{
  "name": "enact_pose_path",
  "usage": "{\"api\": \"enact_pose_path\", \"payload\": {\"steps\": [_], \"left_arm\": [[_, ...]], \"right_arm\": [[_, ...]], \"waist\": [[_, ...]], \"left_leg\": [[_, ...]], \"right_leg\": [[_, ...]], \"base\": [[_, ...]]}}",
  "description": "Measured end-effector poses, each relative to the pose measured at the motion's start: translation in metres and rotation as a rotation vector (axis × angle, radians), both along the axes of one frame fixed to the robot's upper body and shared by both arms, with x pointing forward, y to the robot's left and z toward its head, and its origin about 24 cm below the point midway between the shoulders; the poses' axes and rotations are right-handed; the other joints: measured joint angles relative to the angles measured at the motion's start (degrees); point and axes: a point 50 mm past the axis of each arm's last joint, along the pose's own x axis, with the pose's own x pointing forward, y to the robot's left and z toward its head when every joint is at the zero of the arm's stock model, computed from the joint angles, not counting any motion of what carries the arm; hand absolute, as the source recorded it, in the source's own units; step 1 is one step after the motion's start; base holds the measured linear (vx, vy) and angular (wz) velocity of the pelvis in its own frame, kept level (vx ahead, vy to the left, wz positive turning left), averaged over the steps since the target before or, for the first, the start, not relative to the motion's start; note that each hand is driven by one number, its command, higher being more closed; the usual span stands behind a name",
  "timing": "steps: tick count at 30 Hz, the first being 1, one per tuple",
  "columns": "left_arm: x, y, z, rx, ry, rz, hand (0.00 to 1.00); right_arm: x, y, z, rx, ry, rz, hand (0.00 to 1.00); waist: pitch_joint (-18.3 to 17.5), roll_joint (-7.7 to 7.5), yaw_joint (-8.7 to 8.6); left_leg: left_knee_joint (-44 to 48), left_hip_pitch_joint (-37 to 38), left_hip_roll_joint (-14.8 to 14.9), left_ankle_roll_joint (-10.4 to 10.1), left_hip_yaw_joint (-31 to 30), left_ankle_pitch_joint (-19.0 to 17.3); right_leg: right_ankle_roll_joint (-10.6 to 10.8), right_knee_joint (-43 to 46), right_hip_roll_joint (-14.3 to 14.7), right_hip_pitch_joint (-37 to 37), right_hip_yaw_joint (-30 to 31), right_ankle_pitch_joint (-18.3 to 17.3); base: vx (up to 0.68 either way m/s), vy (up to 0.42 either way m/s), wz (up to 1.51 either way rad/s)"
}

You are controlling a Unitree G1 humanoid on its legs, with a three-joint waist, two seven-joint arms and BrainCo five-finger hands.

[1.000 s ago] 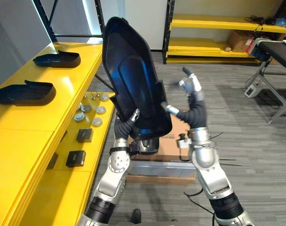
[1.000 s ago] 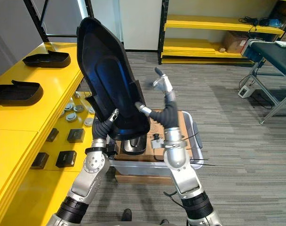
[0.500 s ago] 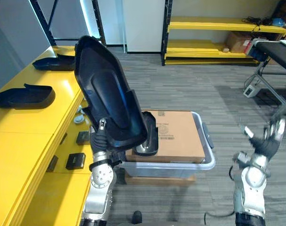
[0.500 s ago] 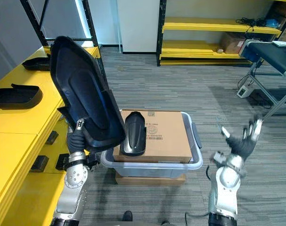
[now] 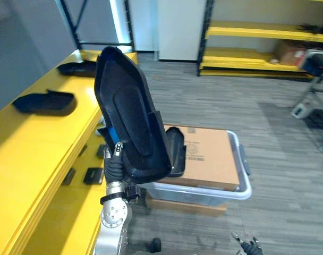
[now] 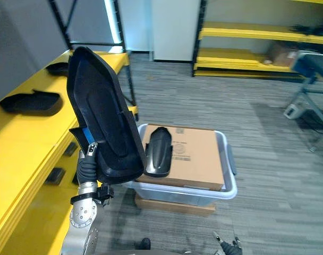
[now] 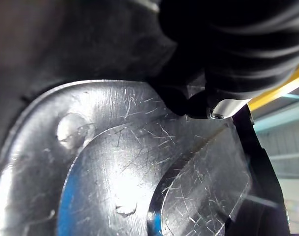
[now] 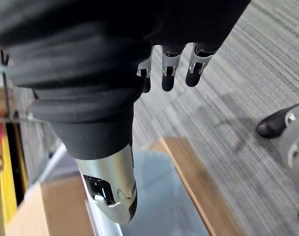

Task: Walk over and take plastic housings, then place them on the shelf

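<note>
The long yellow shelf (image 5: 28,149) runs down the robot's left side. Right beside it, up in the air, is the large black housing (image 5: 132,127). It stands nearly upright, its hollow inner face turned toward the camera and its narrow end on top.

On the floor just behind it sits a grey tote (image 5: 245,183) with a cardboard box (image 5: 212,156) resting across its top. A smaller housing (image 6: 157,151) lies on the near-left part of that box, partly hidden behind the big one in the left eye view. Two more housings (image 5: 44,101) rest on the shelf top, one nearer and one (image 5: 76,68) farther back, well apart.

The left hand (image 5: 115,162) grips the large black housing at its lower edge. Its thumb is clamped over the rim on the near face and its fingers are tucked behind, with the wrist view pressed close to the scratched inner surface.

The right hand (image 8: 166,69) hangs low by the floor and holds nothing. Its fingers are straight and loosely spread, with only the tips peeking in at the bottom of the eye views.

Small black blocks (image 5: 92,175) sit on the shelf's lower level.
</note>
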Motion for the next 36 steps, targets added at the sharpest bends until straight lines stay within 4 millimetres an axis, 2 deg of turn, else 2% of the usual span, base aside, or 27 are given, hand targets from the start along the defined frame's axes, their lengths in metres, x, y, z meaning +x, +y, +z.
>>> {"api": "enact_pose_path", "payload": {"steps": [1,2,3,4,5,7,9,10,11,12,13,14,15,16,17,18,19,20,22,24,26,27,29,33,36], "left_arm": [[0.000,-0.001,0.001,-0.006,-0.003,0.000,1.00],[0.001,-0.001,0.002,-0.013,-0.009,0.003,1.00],[0.002,-0.001,0.003,-0.019,-0.015,0.001,1.00],[0.002,-0.002,0.004,-0.026,-0.019,0.001,1.00],[0.003,-0.003,0.005,-0.028,-0.023,-0.005,1.00],[0.003,-0.008,0.007,-0.033,-0.036,-0.022,1.00],[0.006,-0.014,0.013,-0.037,-0.076,-0.051,1.00],[0.008,-0.015,0.015,-0.038,-0.089,-0.059,1.00],[0.010,-0.017,0.013,-0.033,-0.082,-0.074,1.00],[0.010,-0.018,0.011,-0.033,-0.074,-0.081,1.00],[0.012,-0.022,0.008,-0.031,-0.060,-0.101,1.00],[0.013,-0.025,0.004,-0.030,-0.042,-0.117,1.00],[0.014,-0.027,0.003,-0.029,-0.036,-0.124,1.00],[0.014,-0.027,0.002,-0.025,-0.031,-0.124,1.00],[0.015,-0.026,0.003,-0.022,-0.033,-0.124,1.00],[0.015,-0.026,0.003,-0.022,-0.037,-0.124,1.00],[0.016,-0.029,0.005,-0.023,-0.045,-0.133,1.00],[0.019,-0.034,0.009,-0.023,-0.062,-0.157,1.00],[0.023,-0.041,0.015,-0.026,-0.088,-0.182,1.00],[0.024,-0.047,0.016,-0.028,-0.094,-0.204,1.00],[0.023,-0.048,0.015,-0.029,-0.089,-0.209,1.00],[0.023,-0.047,0.014,-0.030,-0.087,-0.202,1.00],[0.022,-0.045,0.012,-0.033,-0.076,-0.185,1.00],[0.021,-0.047,0.004,-0.032,-0.042,-0.196,1.00],[0.021,-0.049,0.001,-0.030,-0.029,-0.206,1.00]], "right_arm": [[0.003,0.000,0.001,0.001,-0.007,0.002,0.00],[0.007,-0.001,0.002,-0.005,-0.017,0.007,0.00],[0.015,-0.003,0.004,-0.013,-0.035,0.015,0.00],[0.022,-0.006,0.007,-0.025,-0.052,0.024,0.00],[0.024,-0.006,0.008,-0.030,-0.057,0.034,0.00],[0.023,-0.003,0.007,-0.034,-0.048,0.071,0.00],[0.025,-0.001,0.007,-0.028,-0.054,0.100,0.00],[0.026,0.000,0.007,-0.027,-0.055,0.106,0.00],[0.022,0.005,0.003,-0.010,-0.029,0.111,0.00],[0.020,0.007,0.001,-0.003,-0.014,0.118,0.00],[0.018,0.008,0.000,0.001,0.001,0.132,0.00],[0.018,0.009,0.000,0.003,0.005,0.148,0.00],[0.017,0.010,-0.001,0.006,0.007,0.151,0.00],[0.019,0.014,-0.001,0.017,0.006,0.162,0.00],[0.020,0.017,-0.001,0.018,0.003,0.183,0.00],[0.021,0.018,-0.001,0.020,0.002,0.189,0.00],[0.023,0.020,-0.001,0.021,-0.002,0.197,0.00],[0.021,0.020,-0.001,0.022,0.002,0.200,0.00],[0.021,0.020,0.000,0.019,-0.002,0.204,0.00],[0.018,0.019,-0.001,0.012,0.006,0.218,0.00],[0.015,0.019,-0.002,0.012,0.013,0.215,0.00],[0.013,0.020,-0.002,0.015,0.016,0.213,0.00],[0.016,0.024,-0.002,0.022,0.006,0.223,0.00],[0.017,0.026,-0.001,0.025,0.001,0.230,0.00],[0.017,0.028,-0.001,0.029,0.001,0.229,0.00]], "waist": [[0.1,-0.06,0.02],[0.8,-0.90,0.24],[1.4,-0.72,0.33],[1.9,-0.03,0.24],[1.8,0.75,0.17],[1.7,0.13,0.29],[1.8,-0.35,0.25],[1.5,0.58,0.44],[1.3,0.09,0.87],[1.2,-0.31,1.25],[1.5,-0.60,1.67],[1.6,-0.52,1.34],[1.6,-0.48,0.93],[1.9,-0.77,-0.02],[1.9,-0.61,0.15],[1.9,-0.63,0.12],[1.7,-0.73,0.06],[1.7,-0.67,-0.03],[1.5,-0.93,-0.45],[1.2,-1.11,-1.07],[0.8,-1.41,-1.38],[0.4,-1.87,0.02],[0.1,-2.17,0.32],[-1.0,-1.76,0.04],[-1.8,-1.20,-0.15]], "left_leg": [[0.2,-0.9,0.1,0.4,1.0,-0.6],[1.9,-2.6,0.5,1.1,4.6,-1.7],[6.2,-4.8,2.0,3.2,11.3,-3.3],[11.7,-6.4,5.7,6.1,20.9,-5.6],[13.4,-6.0,8.6,5.2,29.8,-7.5],[13.6,-4.5,9.3,6.5,38.0,-10.0],[14.8,-4.8,9.4,5.4,42.8,-12.4],[16.7,-6.2,9.4,5.4,42.3,-12.4],[17.1,-6.2,7.7,6.3,41.6,-13.5],[16.8,-5.9,6.5,6.2,41.1,-14.0],[17.4,-5.2,4.8,7.4,40.0,-15.0],[18.2,-4.3,3.7,8.4,38.2,-16.1],[18.6,-3.6,3.4,8.6,37.1,-16.7],[18.4,-1.7,3.0,8.0,35.7,-17.3],[16.2,0.9,2.5,7.9,34.1,-17.3],[14.9,2.2,2.3,7.5,33.5,-17.0],[12.5,4.4,1.8,7.3,31.6,-16.1],[10.9,6.1,1.0,8.3,29.7,-15.1],[10.8,7.0,-0.4,9.0,27.1,-14.6],[10.6,8.5,-3.1,9.0,22.6,-14.6],[9.5,9.9,-4.4,8.8,20.1,-14.9],[8.3,10.9,-5.2,8.8,18.7,-14.8],[8.5,11.5,-5.5,9.2,17.5,-14.6],[8.2,11.8,-4.7,8.8,16.7,-14.8],[8.3,12.1,-2.9,7.6,16.7,-15.5]], "right_leg": [[0.0,0.1,-0.5,0.1,-2.2,-0.1],[-0.1,0.5,-1.7,-0.1,-5.0,-0.5],[-0.1,1.9,-3.1,0.2,-7.9,-1.2],[0.6,3.6,-3.9,1.5,-11.4,-2.2],[1.9,6.0,-5.0,3.5,-14.6,-3.4],[2.0,6.3,-7.4,6.1,-18.1,-3.4],[2.8,2.2,-8.5,8.3,-22.6,-2.8],[3.1,1.9,-8.4,8.9,-23.7,-3.0],[3.4,2.6,-9.1,9.3,-23.5,-3.2],[2.9,2.8,-9.8,9.7,-23.5,-3.1],[1.0,4.9,-11.3,10.5,-22.7,-2.6],[-4.8,12.1,-13.4,9.0,-18.7,-2.5],[-7.0,16.1,-13.8,7.7,-14.5,-3.0],[-5.2,21.7,-11.8,4.3,-4.2,-4.7],[-2.9,24.5,-8.1,0.7,3.9,-6.2],[-2.6,24.9,-6.3,-1.0,6.6,-6.7],[-2.5,24.5,-2.9,-4.1,10.4,-7.7],[-2.4,23.5,-0.1,-6.8,12.4,-8.0],[-2.4,21.5,2.5,-9.7,16.0,-8.0],[-2.1,19.6,4.2,-12.3,21.6,-7.7],[-1.7,17.8,4.1,-12.5,22.0,-7.2],[-1.1,16.0,3.7,-12.5,20.7,-6.8],[-1.3,13.8,3.6,-11.9,19.6,-6.6],[-2.4,8.9,4.3,-10.1,17.3,-3.6],[-2.9,4.3,6.3,-7.7,16.4,-1.5]], "base": [[-0.02,0.012,1.72],[-0.02,0.040,1.39],[0.01,0.053,1.65],[0.03,0.066,1.82],[0.04,0.040,1.56],[0.09,0.068,1.37],[0.18,0.157,1.25],[0.13,0.189,0.79],[0.10,0.162,0.58],[0.16,0.208,0.55],[0.24,0.252,0.65],[0.25,0.242,0.73],[0.23,0.211,0.84],[0.19,0.145,0.74],[0.18,0.137,0.65],[0.19,0.114,0.60],[0.19,0.088,0.73],[0.19,0.069,0.86],[0.20,0.024,1.09],[0.21,0.017,1.41],[0.19,-0.007,1.02],[0.20,-0.035,0.74],[0.20,-0.058,0.42],[0.20,-0.062,0.14],[0.18,-0.071,-0.07]]}}
